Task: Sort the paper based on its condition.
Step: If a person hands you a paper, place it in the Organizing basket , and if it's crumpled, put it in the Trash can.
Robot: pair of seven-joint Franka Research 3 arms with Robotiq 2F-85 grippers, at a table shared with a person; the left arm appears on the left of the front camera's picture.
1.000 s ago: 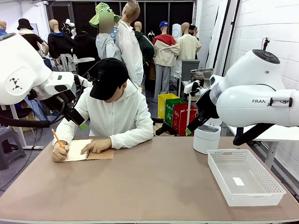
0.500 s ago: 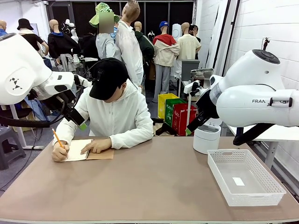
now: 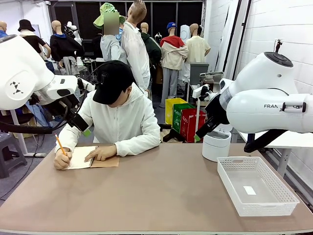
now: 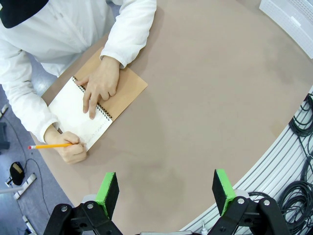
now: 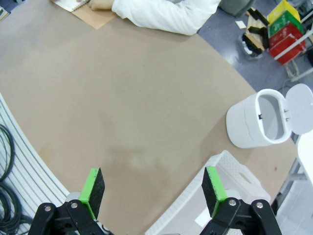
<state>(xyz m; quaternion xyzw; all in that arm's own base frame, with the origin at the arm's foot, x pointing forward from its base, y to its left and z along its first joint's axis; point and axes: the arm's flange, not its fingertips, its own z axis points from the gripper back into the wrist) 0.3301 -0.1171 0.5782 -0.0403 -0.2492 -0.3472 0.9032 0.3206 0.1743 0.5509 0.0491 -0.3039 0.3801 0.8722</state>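
Notebook [image 4: 71,110] under the person's hand [image 4: 100,84] lies far-left on surface [image 4: 205,88], ahead of left gripper [image 4: 165,185]; right gripper [image 5: 152,185] sits well apart from it. Both grippers released, empty.

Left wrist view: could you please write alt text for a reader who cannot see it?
A person in white writes with a pencil in a notebook on a brown table. The left gripper, open and empty, hangs above the table.

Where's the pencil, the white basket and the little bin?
pencil [image 4: 51,145], left wrist view, middle of its shaft.
white basket [image 3: 269,205], front view, its near wall.
little bin [image 5: 244,128], right wrist view, its outer wall.
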